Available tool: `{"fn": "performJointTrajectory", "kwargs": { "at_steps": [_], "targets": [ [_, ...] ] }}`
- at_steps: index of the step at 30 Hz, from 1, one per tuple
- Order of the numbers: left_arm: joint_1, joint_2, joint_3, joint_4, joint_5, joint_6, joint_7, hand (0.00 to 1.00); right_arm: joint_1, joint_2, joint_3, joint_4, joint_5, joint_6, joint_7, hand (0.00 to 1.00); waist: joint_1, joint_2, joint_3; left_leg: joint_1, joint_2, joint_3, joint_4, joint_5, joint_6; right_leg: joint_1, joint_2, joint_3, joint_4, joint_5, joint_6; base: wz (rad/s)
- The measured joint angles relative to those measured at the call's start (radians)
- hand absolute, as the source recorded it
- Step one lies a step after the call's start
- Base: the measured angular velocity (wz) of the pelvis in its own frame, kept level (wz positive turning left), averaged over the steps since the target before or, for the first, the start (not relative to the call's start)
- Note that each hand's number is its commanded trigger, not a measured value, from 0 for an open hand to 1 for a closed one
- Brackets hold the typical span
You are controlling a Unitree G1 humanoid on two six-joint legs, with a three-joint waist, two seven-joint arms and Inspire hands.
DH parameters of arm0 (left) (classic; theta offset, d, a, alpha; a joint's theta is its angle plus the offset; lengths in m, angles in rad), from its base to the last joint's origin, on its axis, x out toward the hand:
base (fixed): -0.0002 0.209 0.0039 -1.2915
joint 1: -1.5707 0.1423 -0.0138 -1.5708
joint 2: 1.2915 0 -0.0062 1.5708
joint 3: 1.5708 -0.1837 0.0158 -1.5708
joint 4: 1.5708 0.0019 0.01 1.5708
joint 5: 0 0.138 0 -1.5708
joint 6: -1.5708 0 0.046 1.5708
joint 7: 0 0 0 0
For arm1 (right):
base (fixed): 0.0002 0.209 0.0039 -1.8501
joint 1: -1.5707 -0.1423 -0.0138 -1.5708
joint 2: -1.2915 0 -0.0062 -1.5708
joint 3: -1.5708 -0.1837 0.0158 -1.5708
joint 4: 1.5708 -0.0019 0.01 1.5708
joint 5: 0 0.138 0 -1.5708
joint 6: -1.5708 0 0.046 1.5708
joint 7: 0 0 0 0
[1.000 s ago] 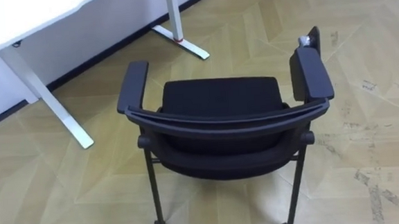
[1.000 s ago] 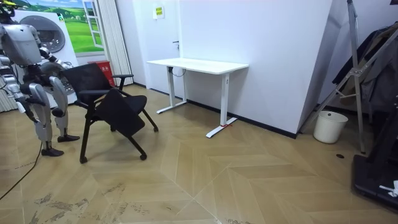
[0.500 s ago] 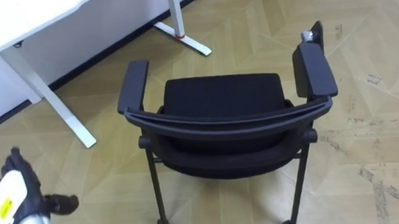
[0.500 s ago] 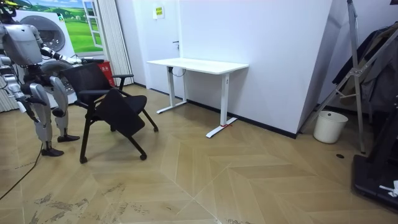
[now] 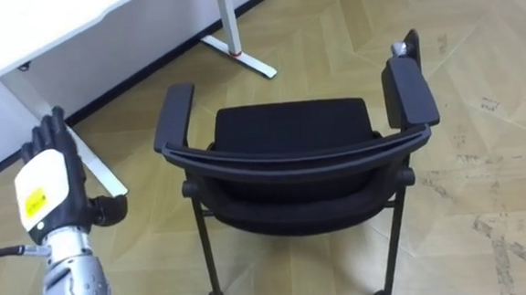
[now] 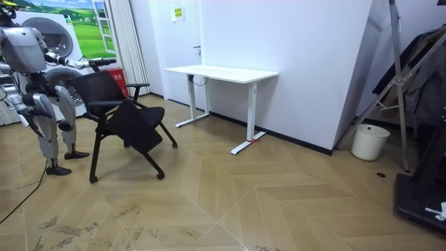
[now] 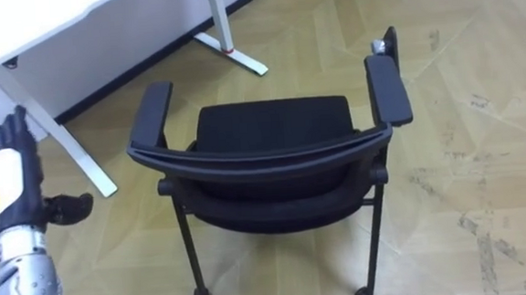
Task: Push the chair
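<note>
A black chair with two armrests and castors stands on the wood floor right before me, its back rail nearest to me and its seat facing a white desk. My left hand is raised at the left, fingers straight and thumb out, apart from the chair's left armrest. The right eye view has the same hand and chair. In the room view I stand behind the chair at the room view's left, left arm held forward; my right hand hangs at my side, too small to read.
The white desk stands beyond the chair by the wall, its legs on flat feet. A washing machine and a red box are behind me. A white bucket and a rack stand far right.
My left hand has come up from the lower left, now level with the chair's left armrest. The chair has kept its place.
</note>
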Motion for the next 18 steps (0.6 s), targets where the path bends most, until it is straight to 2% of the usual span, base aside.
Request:
{"fn": "performJointTrajectory", "kwargs": {
  "at_steps": [8, 15, 18],
  "targets": [
    [0.0, 0.011, -0.047, -0.078, 0.115, 0.015, -0.058, 0.0, -0.01, 0.001, 0.019, -0.001, 0.008, -0.001, 0.028, 0.0, -0.007, -0.006, 0.0051, -0.017, -0.001, -0.003, 0.0, 0.0, 0.0, -0.015, -0.001, 0.001, -0.002, 0.0, 0.0, 0.0],
    [0.0, 0.018, -0.092, -0.095, 0.139, 0.019, -0.127, 0.0, -0.039, -0.002, 0.019, 0.023, 0.01, -0.016, 0.024, 0.0, -0.02, -0.002, 0.0105, -0.016, -0.002, -0.003, 0.0, 0.0, 0.0, -0.017, -0.001, 0.001, -0.004, 0.0, 0.0, 0.0],
    [0.0, 0.03, -0.1, -0.119, 0.139, 0.018, -0.14, 0.0, -0.037, -0.003, 0.019, 0.025, 0.011, -0.016, 0.024, 0.0, -0.02, -0.003, 0.0112, -0.016, -0.002, -0.003, 0.0, 0.0, 0.0, -0.019, -0.001, 0.002, -0.003, 0.0, 0.0, 0.0]
  ]
}}
